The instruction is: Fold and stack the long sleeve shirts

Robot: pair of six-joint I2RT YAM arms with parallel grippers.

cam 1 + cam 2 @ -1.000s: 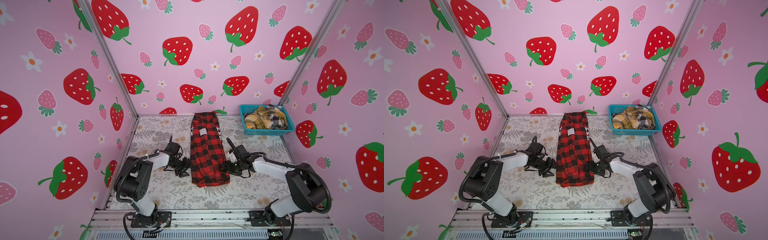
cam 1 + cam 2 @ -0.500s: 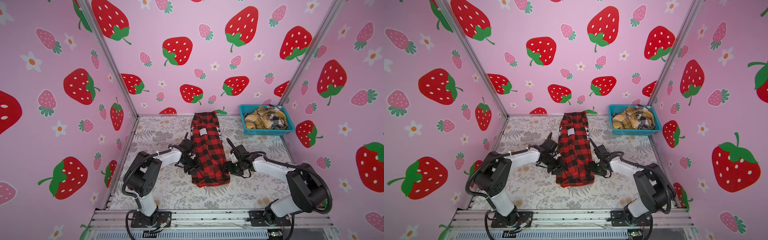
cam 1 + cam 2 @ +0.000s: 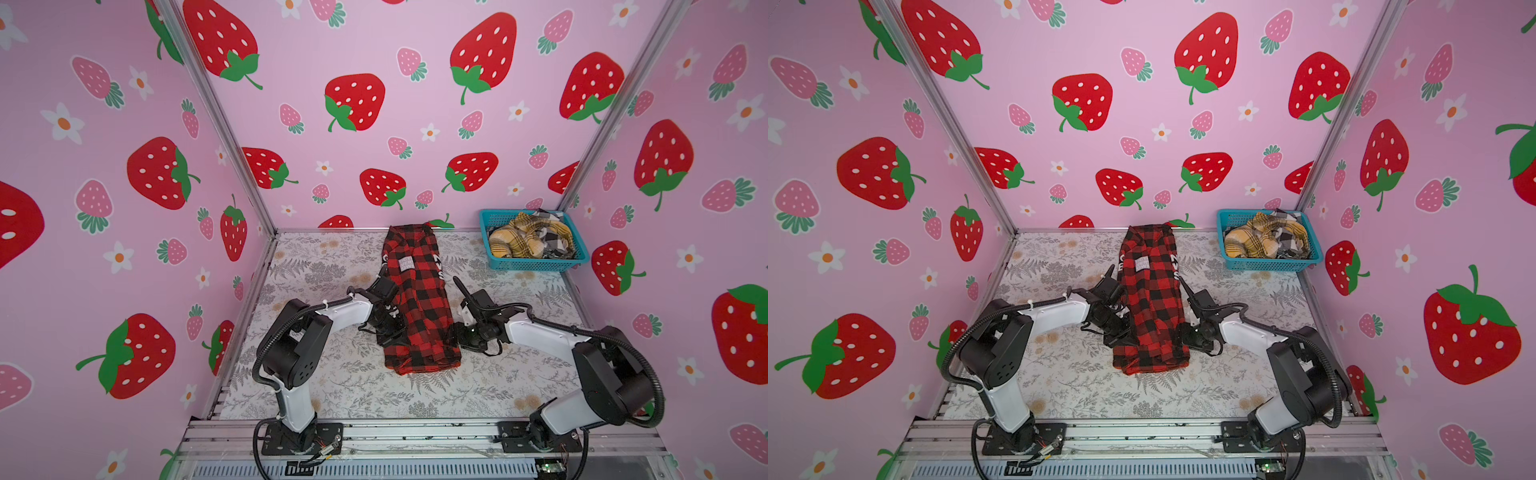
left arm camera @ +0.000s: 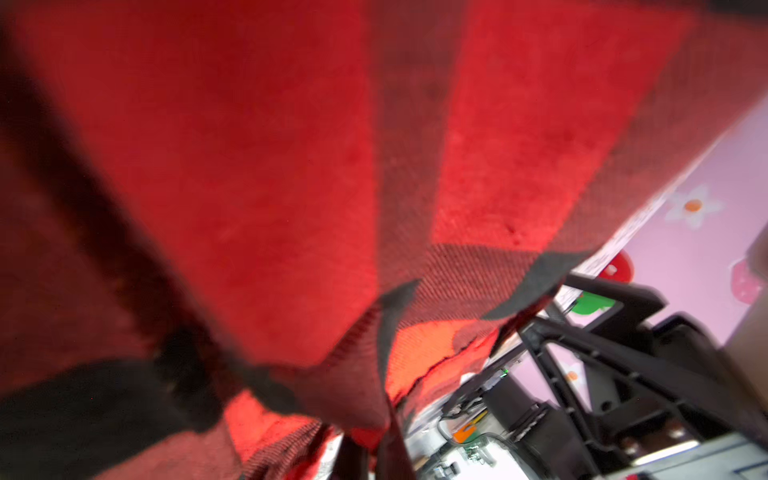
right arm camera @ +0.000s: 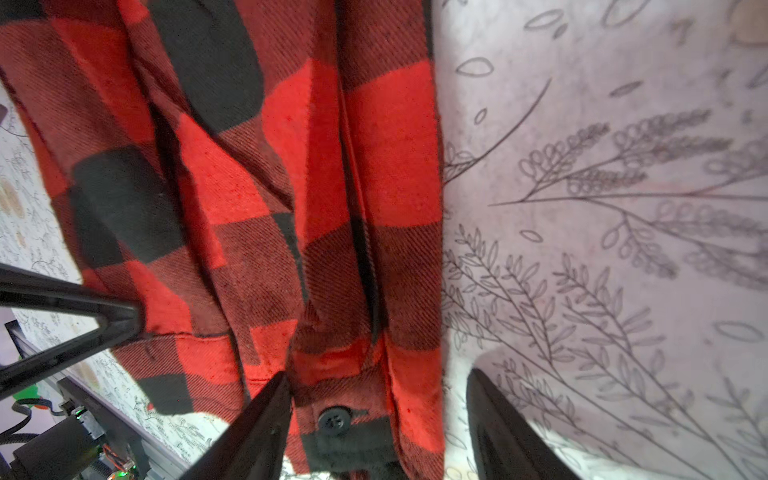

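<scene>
While the left gripper (image 3: 392,328) is clamped on the left edge of the red-and-black shirt (image 3: 417,291) — mid-table, folded to a narrow strip — the right gripper (image 5: 376,374) stands open astride its right edge; cross-fold and stacking outstanding (further shirts (image 3: 525,243) wait in the basket (image 3: 536,264)).

Desk (image 3: 332,374): pale cover printed with grey ferns and leaves, plus a few tan blooms. Red-and-black check shirt (image 3: 417,307) lies on it as one long narrow band through the centre, running 12 to 6 o'clock. Collar end at 12, close to the back wall; hem end stops short of the 6 o'clock edge. White label (image 3: 406,264) faces up near the collar. Blue basket (image 3: 536,264) sits in the 1 o'clock corner, apart from the shirt.
</scene>
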